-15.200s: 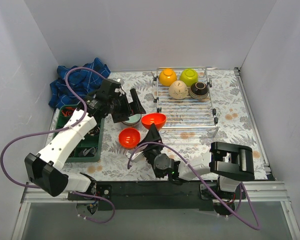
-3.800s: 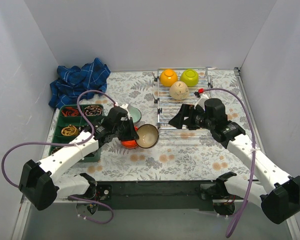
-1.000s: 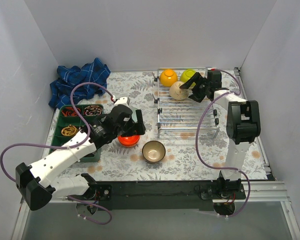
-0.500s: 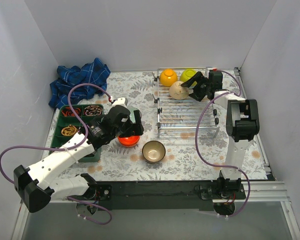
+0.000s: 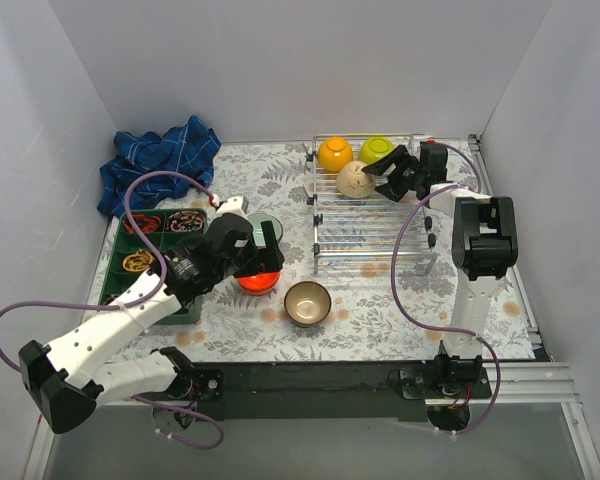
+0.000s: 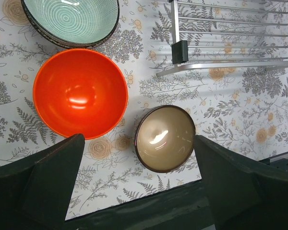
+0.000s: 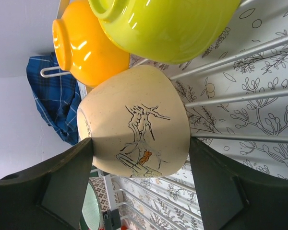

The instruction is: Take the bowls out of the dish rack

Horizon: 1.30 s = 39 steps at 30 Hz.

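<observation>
Right gripper (image 7: 140,143) is at the dish rack (image 5: 365,235), jaws either side of the rim-down beige bowl (image 7: 134,120), now closed on it. The bowl sits on the wires just beside the orange bowl (image 7: 84,45) and green bowl (image 7: 163,24). I'd lift straight up to avoid nudging the neighbours. Left gripper (image 6: 138,141): jaws spread and empty, over the red bowl (image 6: 80,93) and brown bowl (image 6: 165,138) on the table (image 6: 230,120).

The left arm stretches forward; the left gripper (image 6: 138,143) points down at a slant, jaws spread wide. The right arm reaches far out; the right gripper (image 7: 140,143) is rolled sideways, jaws also wide apart.
</observation>
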Tool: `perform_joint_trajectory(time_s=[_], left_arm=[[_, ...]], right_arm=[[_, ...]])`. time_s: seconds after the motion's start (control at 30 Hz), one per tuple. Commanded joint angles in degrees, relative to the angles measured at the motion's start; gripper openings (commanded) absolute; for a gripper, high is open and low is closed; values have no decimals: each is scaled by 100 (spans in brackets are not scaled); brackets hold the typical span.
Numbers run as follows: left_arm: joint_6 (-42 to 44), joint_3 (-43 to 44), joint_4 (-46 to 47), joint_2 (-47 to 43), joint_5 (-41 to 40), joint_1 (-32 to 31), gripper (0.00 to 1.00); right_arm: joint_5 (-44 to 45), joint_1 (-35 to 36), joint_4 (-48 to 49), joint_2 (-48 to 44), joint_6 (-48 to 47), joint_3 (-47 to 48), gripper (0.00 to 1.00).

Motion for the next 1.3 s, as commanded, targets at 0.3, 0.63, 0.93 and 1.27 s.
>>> perform_joint_trajectory(time_s=[0.3,0.63,0.93,1.27], left_arm=[[-258,-106,-90,-570,2,30,98],[-390,-238,-2,-729,29,30,98],[-487,-300,253,-554,204,30,98],[-505,-238,850,0,714,170,98]], right_arm=[[-202,54,-249,-358,-438,-273,17],[-465,54,-424,-1457,-1254,-572,1],[297,264,-1953,-2713,-3600,-835,1],[3241,1555,-2456,-4919,-6439,-1599,1]])
